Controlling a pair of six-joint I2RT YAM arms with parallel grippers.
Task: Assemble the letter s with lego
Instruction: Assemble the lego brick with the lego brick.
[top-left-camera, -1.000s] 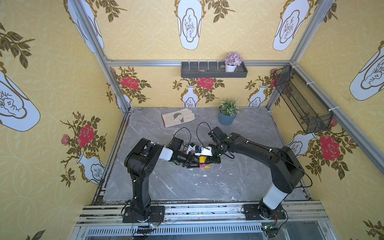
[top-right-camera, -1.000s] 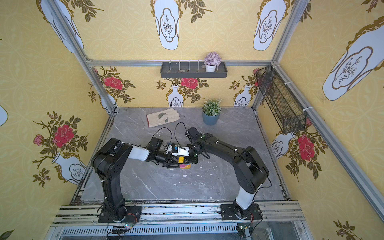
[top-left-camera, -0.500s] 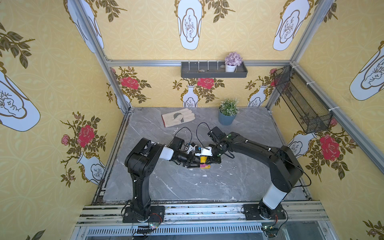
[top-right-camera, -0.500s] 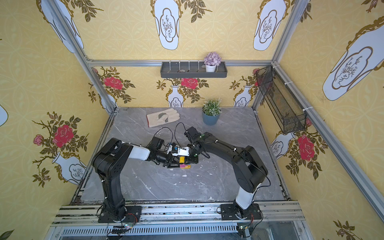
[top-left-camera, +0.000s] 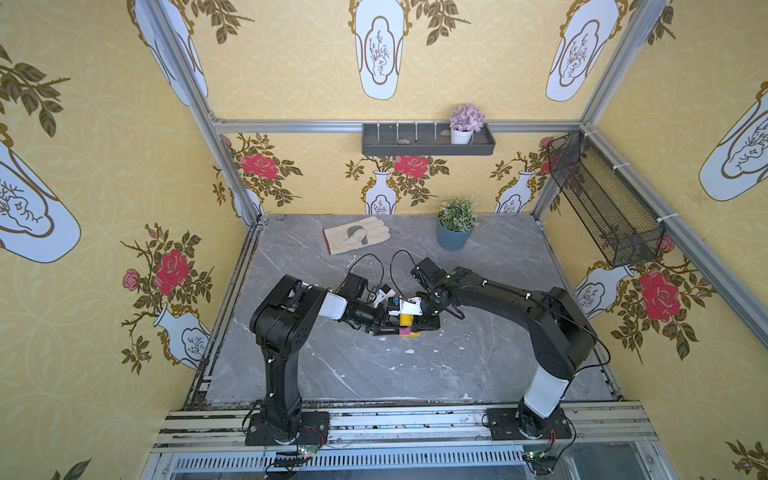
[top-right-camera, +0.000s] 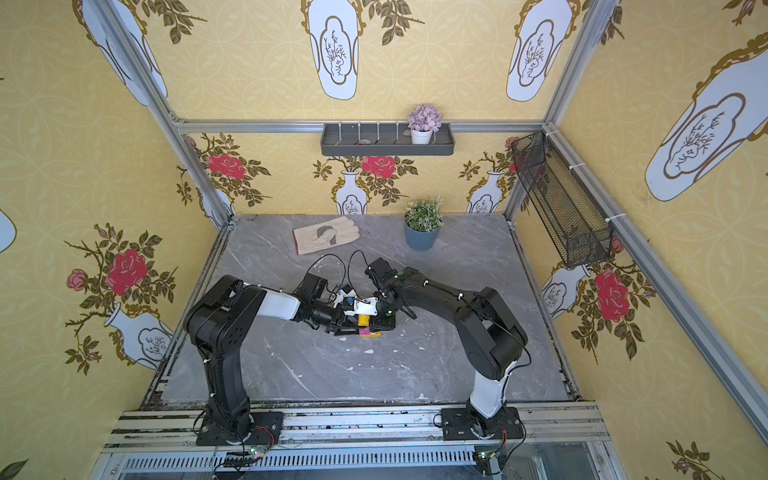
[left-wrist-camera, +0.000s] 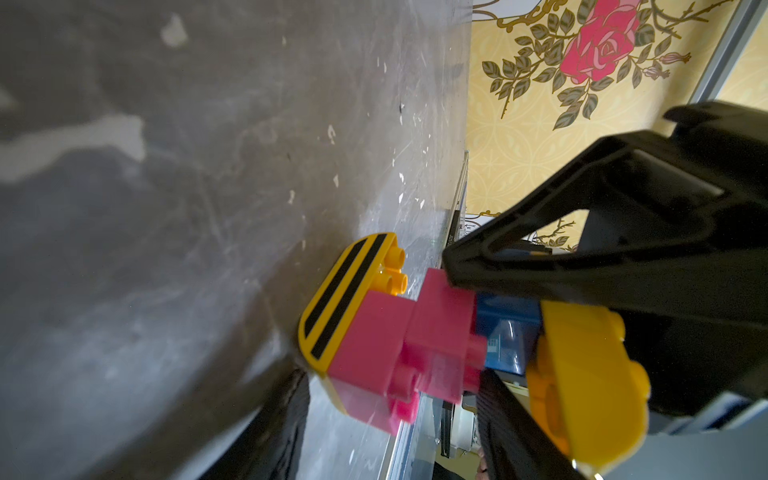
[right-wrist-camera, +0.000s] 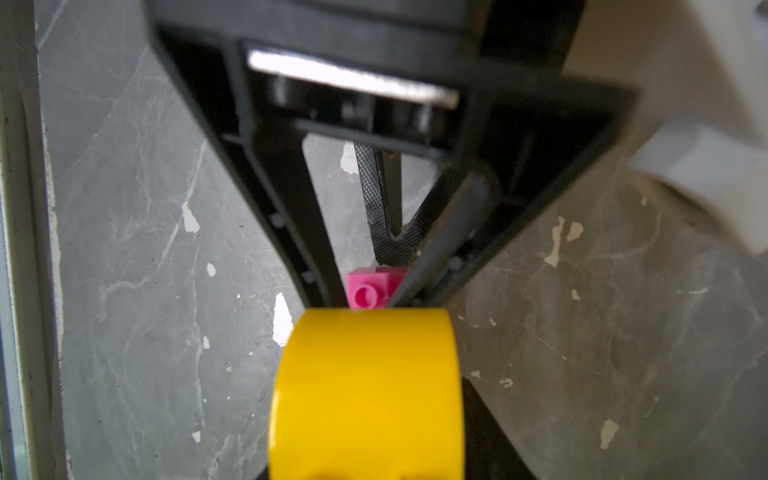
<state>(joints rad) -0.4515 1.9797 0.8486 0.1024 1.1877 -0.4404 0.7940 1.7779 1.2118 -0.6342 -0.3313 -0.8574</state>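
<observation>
The lego stands as one stack (top-left-camera: 406, 325) mid-table, also seen in a top view (top-right-camera: 364, 325). In the left wrist view a striped yellow base (left-wrist-camera: 345, 291) lies on the table, then two pink bricks (left-wrist-camera: 374, 332), a blue one (left-wrist-camera: 507, 328) and a yellow top brick (left-wrist-camera: 590, 374). My left gripper (left-wrist-camera: 395, 374) is open round the pink part, with table showing between one finger (left-wrist-camera: 286, 411) and the bricks. My right gripper (top-left-camera: 417, 321) reaches in from the other side. The yellow top brick (right-wrist-camera: 365, 395) fills its jaws and one finger (right-wrist-camera: 478, 415) lies beside it.
A beige glove (top-left-camera: 355, 237) lies at the back of the grey table (top-left-camera: 478, 365). Beside it stands a potted plant (top-left-camera: 455, 224). A wall shelf (top-left-camera: 428, 141) and a wire basket (top-left-camera: 602, 208) hang above the table.
My left arm and the stack stay about where they were, but my right arm has shifted a little to the left. Both pairs of jaws have eased apart a little.
</observation>
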